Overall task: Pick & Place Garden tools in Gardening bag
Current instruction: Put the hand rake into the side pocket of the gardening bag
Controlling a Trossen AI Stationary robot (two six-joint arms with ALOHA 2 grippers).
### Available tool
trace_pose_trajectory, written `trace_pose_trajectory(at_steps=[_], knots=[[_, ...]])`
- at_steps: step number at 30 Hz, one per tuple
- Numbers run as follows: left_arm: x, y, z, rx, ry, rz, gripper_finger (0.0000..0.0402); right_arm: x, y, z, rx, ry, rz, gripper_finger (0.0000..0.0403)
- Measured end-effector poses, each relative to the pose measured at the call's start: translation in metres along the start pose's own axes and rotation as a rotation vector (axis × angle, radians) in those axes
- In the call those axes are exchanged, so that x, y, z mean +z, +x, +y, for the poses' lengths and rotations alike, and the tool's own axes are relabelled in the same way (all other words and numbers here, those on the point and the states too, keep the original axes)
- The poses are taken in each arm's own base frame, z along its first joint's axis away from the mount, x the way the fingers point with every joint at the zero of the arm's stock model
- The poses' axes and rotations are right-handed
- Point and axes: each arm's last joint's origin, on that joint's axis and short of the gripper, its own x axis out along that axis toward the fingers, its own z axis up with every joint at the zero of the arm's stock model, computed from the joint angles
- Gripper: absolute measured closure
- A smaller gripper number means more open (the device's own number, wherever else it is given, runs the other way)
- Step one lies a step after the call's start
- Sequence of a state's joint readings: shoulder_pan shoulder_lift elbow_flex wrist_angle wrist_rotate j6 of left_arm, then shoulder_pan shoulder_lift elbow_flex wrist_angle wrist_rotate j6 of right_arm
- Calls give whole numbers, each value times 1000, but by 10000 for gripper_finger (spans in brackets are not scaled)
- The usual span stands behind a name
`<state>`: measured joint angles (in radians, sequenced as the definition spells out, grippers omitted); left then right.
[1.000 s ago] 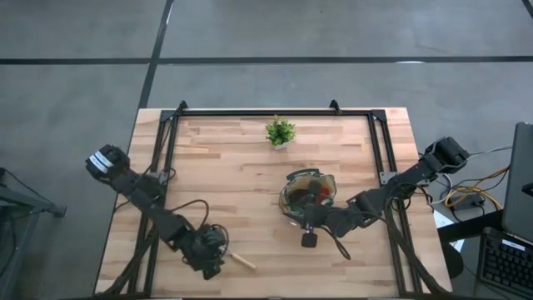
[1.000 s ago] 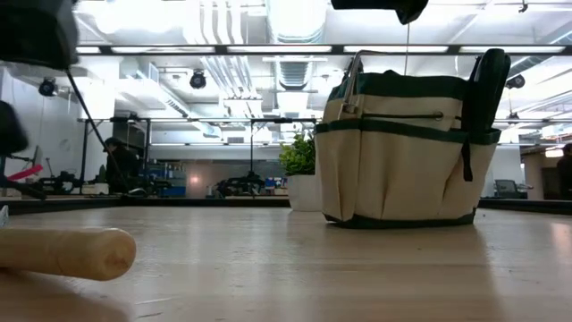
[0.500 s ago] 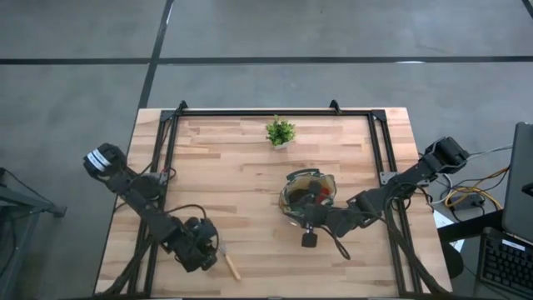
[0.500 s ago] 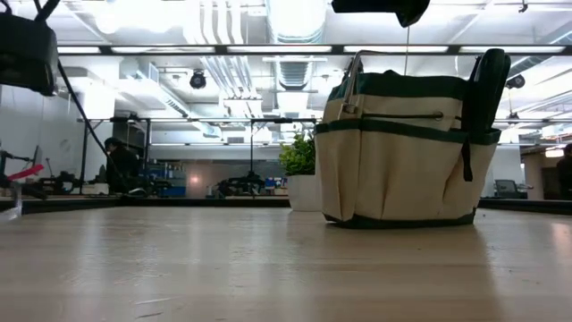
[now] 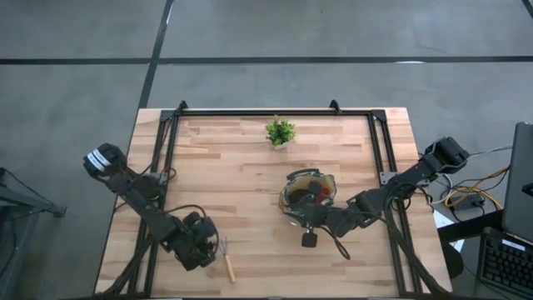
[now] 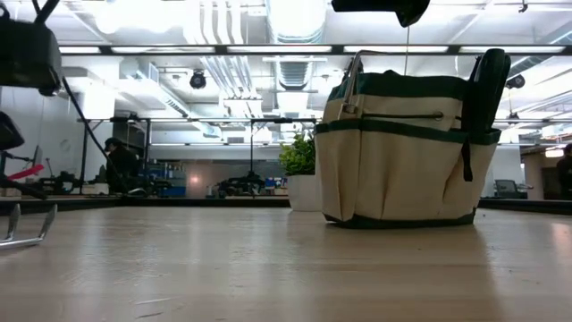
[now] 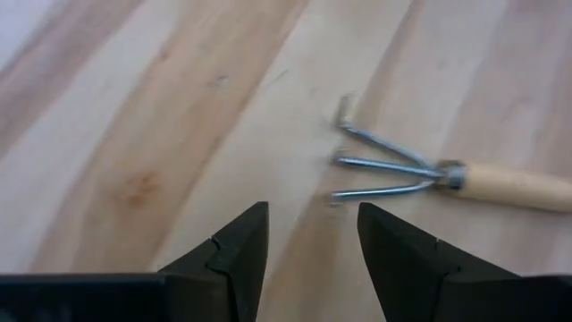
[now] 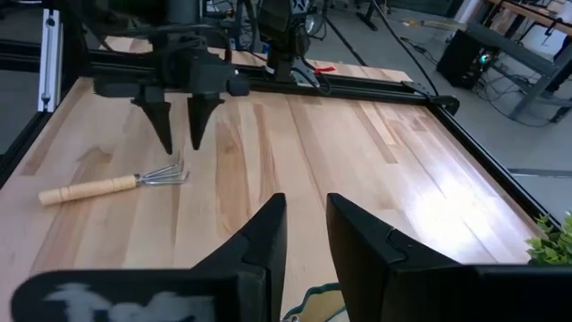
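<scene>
Clearly the released left end effector (image 7: 308, 241) hovers just short of the wooden-handled three-pronged metal mini rake (image 7: 447, 174) on the surface (image 7: 134, 134), so closing on the thin prongs ahead rather than the handle risks a slipping grasp.

wooden-handled metal rake (image 7: 420, 170), cloth bag (image 6: 407, 148)

Grey concrete floor (image 5: 250, 33) with dark seams — ceiling strip lights (image 6: 179, 49), ducts, workbenches beyond wooden table (image 5: 250, 179).

Rake (image 5: 226, 260) front-left on table (image 5: 250, 175); bag (image 5: 307, 197) right, plant (image 5: 280, 132) behind.
</scene>
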<state>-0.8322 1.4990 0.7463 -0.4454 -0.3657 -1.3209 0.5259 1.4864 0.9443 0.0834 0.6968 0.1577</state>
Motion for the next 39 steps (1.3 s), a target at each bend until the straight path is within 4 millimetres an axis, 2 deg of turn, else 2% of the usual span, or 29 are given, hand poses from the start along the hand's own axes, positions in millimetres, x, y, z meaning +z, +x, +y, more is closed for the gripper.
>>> trace_pose_trajectory(at_steps=[8, 14, 25, 29, 39], knots=[[-6, 10, 13, 17, 7, -26, 225, 0, 0, 0, 0, 0, 0, 324], [-7, 15, 12, -64, 33, -71, 225, 0, 0, 0, -1, -1, 1, 316], [-6, 15, 12, -56, 100, -116, 230, 0, 0, 0, -1, -1, 1, 335], [-6, 15, 12, -61, 97, -103, 255, 0, 0, 0, -1, -1, 1, 339], [-6, 15, 12, -53, 103, -126, 354, 0, 0, 0, -1, 0, 1, 328]])
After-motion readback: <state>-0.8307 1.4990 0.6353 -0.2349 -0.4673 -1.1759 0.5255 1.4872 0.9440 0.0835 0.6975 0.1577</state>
